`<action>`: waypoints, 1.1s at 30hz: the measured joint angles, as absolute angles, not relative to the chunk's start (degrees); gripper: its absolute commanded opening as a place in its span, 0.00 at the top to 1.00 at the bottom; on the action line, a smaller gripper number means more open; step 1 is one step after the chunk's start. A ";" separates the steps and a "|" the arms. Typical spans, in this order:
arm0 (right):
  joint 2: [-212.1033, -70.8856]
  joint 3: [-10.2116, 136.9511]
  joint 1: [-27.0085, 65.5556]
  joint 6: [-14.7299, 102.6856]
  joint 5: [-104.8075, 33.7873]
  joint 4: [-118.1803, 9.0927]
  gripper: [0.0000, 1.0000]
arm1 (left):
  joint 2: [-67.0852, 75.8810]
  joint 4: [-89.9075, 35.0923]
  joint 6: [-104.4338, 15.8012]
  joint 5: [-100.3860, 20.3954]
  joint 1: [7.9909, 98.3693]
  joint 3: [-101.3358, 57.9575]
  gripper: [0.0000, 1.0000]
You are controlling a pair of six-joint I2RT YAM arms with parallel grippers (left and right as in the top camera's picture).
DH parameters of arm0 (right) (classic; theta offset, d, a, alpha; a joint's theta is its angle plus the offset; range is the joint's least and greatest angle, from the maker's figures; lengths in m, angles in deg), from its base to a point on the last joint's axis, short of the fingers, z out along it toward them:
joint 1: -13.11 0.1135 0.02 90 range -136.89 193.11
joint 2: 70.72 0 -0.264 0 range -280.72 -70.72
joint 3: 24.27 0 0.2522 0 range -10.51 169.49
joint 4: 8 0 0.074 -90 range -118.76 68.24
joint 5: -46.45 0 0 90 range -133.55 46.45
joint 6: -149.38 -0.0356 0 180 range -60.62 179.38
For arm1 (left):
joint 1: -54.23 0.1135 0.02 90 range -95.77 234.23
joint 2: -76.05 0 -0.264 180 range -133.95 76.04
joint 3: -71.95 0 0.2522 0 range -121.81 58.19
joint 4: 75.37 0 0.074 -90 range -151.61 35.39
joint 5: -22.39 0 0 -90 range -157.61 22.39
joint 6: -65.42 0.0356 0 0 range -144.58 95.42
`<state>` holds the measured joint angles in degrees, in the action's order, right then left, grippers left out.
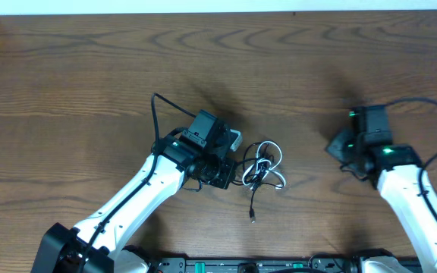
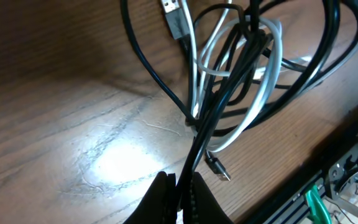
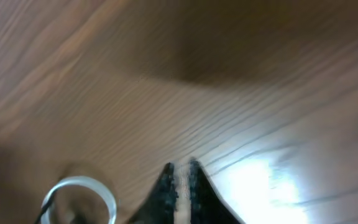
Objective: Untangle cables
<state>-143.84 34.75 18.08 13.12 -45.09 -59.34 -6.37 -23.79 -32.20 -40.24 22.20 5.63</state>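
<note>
Tangled thin black and white charging cables [image 1: 262, 171] lie on the wooden desk [image 1: 89, 76]. My left end effector [image 2: 180, 186] pinches one black cord [image 2: 211, 118]; my right end effector [image 3: 180, 180], pressed together, holds nothing. Next, probably: draw that cord clear.

Dark brown wood-grain desk [image 1: 67, 68] fills the overhead view, grain running mostly left to right. Thin white strip [image 1: 203, 6] along the far edge - wall or floor, can't tell. Bright glare patch [image 2: 114, 158] on the wood in the left wrist view - another [image 3: 272, 180] in the right.
</note>
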 measured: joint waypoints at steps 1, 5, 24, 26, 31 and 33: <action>-143.84 34.75 16.60 13.33 -45.05 -59.54 0.89 | -6.37 -23.88 -32.22 -40.43 22.20 5.63 0.92; -143.84 34.75 13.71 18.32 -36.83 -58.73 0.70 | -6.37 -26.02 -32.20 -39.78 22.20 5.63 0.93; -143.84 34.75 29.84 38.89 -2.58 -57.92 0.60 | -6.37 -38.00 -38.10 -28.39 22.20 5.63 0.92; -144.06 34.75 30.78 36.48 -6.84 -57.92 0.61 | -6.37 -38.00 -39.34 -27.91 22.20 5.63 0.92; -146.31 34.68 32.22 31.19 -13.05 -56.81 0.63 | -6.37 -38.00 -40.50 -27.38 22.20 5.63 0.93; -147.52 34.62 32.97 29.64 -14.08 -55.89 0.63 | -6.37 -37.98 -40.90 -27.38 22.20 5.63 0.93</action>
<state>-147.52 34.62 32.97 29.64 -14.08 -55.89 -6.37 -37.98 -40.90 -27.38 22.20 5.63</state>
